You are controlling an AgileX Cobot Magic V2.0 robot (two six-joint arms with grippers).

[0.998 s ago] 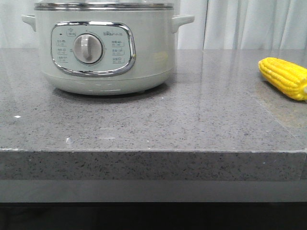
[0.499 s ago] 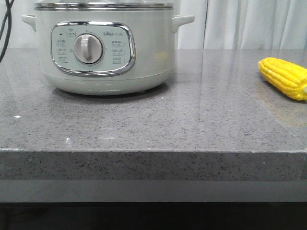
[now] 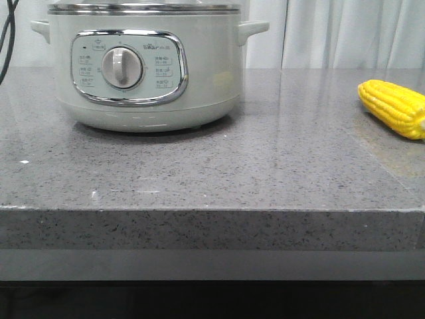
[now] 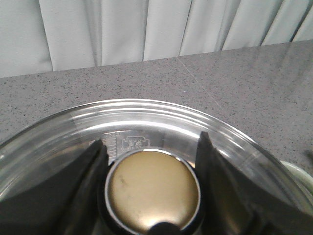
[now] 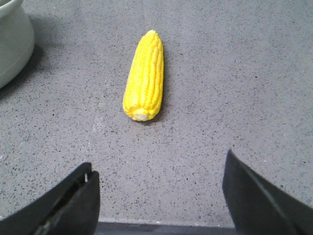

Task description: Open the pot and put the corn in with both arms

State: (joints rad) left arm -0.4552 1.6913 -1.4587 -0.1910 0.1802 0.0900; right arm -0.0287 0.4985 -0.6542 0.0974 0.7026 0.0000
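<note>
The pale mint-green pot (image 3: 143, 73) stands at the back left of the grey stone counter, its dial facing me. Its glass lid (image 4: 146, 120) fills the left wrist view. My left gripper (image 4: 151, 139) sits over the lid, and its black fingers (image 4: 93, 171) press against both sides of the gold lid knob (image 4: 153, 188). The yellow corn (image 3: 393, 106) lies on the counter at the far right. In the right wrist view the corn (image 5: 145, 76) lies ahead of my open, empty right gripper (image 5: 159, 164), well apart from it. Neither gripper shows in the front view.
A black cable (image 3: 6, 33) hangs at the top left, beside the pot. A white curtain (image 3: 345, 33) closes off the back. The counter's front edge (image 3: 212, 209) runs across the near side. The pot's side (image 5: 12, 44) shows left of the corn.
A black cable came into the front view at the top left earlier and is still there. The pot and the corn have not moved.
</note>
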